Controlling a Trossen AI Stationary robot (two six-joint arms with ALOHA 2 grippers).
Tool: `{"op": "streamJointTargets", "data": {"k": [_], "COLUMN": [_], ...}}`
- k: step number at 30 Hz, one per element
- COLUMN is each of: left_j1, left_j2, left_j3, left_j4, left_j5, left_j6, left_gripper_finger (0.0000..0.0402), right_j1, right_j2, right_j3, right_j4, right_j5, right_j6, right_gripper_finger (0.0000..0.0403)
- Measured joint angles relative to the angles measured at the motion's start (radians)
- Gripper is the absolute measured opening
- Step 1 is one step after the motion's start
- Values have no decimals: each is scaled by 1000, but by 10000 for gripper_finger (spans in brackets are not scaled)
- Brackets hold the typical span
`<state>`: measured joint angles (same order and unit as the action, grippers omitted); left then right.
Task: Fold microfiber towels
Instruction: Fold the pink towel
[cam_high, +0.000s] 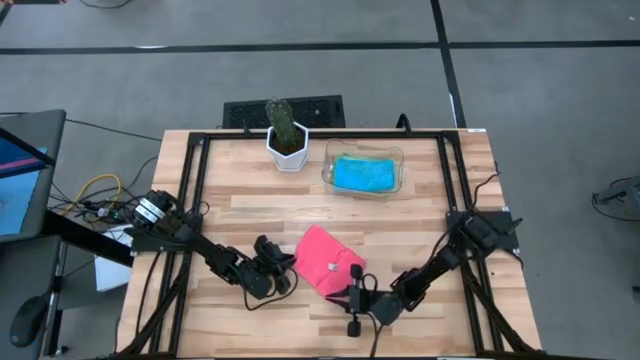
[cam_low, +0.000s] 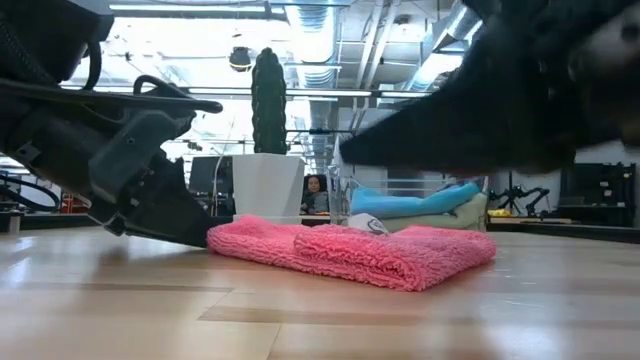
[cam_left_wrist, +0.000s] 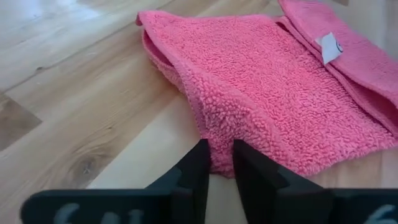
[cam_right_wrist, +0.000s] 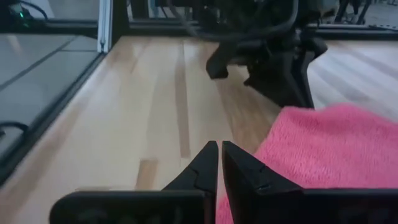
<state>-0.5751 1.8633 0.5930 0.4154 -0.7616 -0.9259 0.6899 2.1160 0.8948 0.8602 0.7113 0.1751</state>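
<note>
High view puts your hot pink towel (cam_high: 328, 260) folded on the near middle of the table (cam_high: 250, 200), lying askew between the two grippers. Your left gripper (cam_high: 286, 268) sits low at the towel's left edge, and your right gripper (cam_high: 356, 296) sits at its near right corner.

Left wrist view shows the left gripper's two dark fingers (cam_left_wrist: 194, 171) parted by a narrow gap, with the towel's (cam_left_wrist: 273, 93) near corner lying right at that gap. You cannot tell from this picture whether the cloth is pinched or merely touched. Just beyond the fingers the towel lies doubled, a second layer overlapping along the far side, with a small white label (cam_left_wrist: 329, 48) on top.

Right wrist view shows the right gripper (cam_right_wrist: 220, 163) clenched, tips almost meeting, with nothing seen between them. The pink cloth (cam_right_wrist: 329, 149) lies just beside those tips, to one side; contact cannot be confirmed. The other arm shows beyond it.

Low view confirms the towel (cam_low: 360, 250) flat on the wood, one fold raised over the other.

Well beyond both grippers, at the far side of the table, a turquoise towel (cam_high: 362, 173) rests inside a clear plastic tray (cam_high: 395, 155). A potted cactus (cam_high: 286, 135) stands just beside that tray.
</note>
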Motion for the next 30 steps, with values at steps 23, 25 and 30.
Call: {"op": "streamJointTargets", "data": {"k": [23, 25, 30], "left_j1": [35, 30, 18], "left_j2": [-29, -29, -32], "left_j3": [214, 261, 378], "left_j4": [-333, -425, -576], "left_j5": [115, 95, 64], "left_j6": [30, 24, 39], "left_gripper_finger": [1, 1, 0], "right_j1": [-19, -27, -31], "right_j2": [-35, -35, -35], "right_j3": [1, 1, 1], "right_j4": [-132, -148, -162], "right_j5": [46, 47, 8], "right_j6": [172, 173, 176], "right_gripper_finger": [47, 47, 47]}}
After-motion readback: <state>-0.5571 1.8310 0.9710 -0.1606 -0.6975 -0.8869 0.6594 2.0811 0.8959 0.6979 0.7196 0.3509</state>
